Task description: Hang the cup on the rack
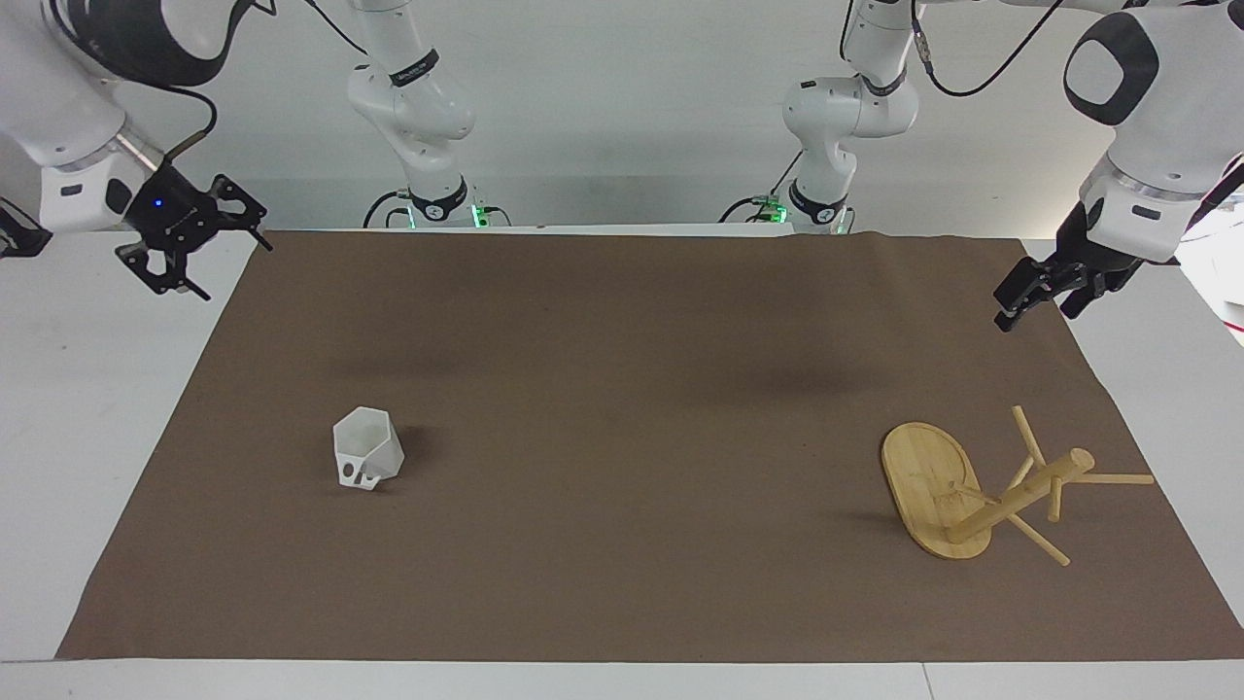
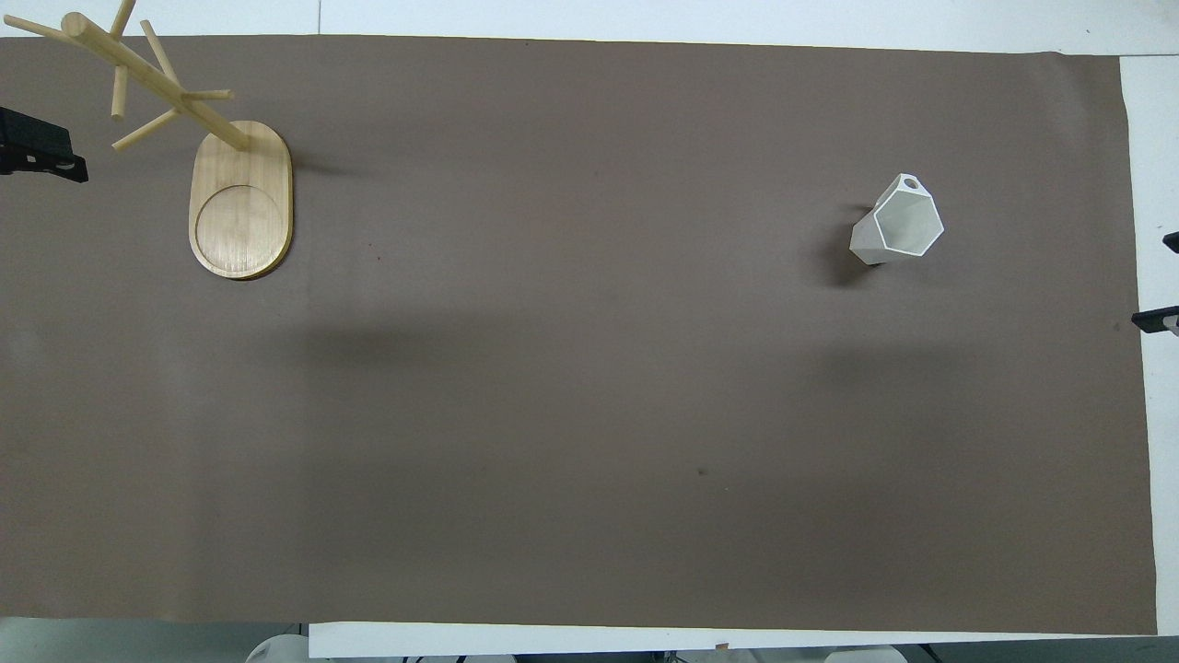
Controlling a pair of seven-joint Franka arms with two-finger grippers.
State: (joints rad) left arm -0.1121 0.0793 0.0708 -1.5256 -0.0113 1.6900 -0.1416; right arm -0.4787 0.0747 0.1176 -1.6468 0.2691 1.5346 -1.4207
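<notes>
The white faceted cup [image 1: 367, 452] [image 2: 898, 221] stands upright on the brown mat toward the right arm's end, its small handle turned away from the robots. The bamboo rack [image 1: 1020, 494] [image 2: 152, 81] stands on its oval base [image 1: 923, 476] [image 2: 241, 198] toward the left arm's end, with thin pegs sticking out of its post. My right gripper [image 1: 233, 270] [image 2: 1165, 281] hangs open and empty over the mat's edge, well apart from the cup. My left gripper [image 1: 1035, 313] [image 2: 37, 155] hangs open and empty over the mat's edge beside the rack, touching nothing.
A brown mat [image 1: 622, 389] covers most of the white table [image 1: 87, 408]. The two arm bases [image 1: 437, 199] stand at the robots' edge of the table. Nothing else lies on the mat between cup and rack.
</notes>
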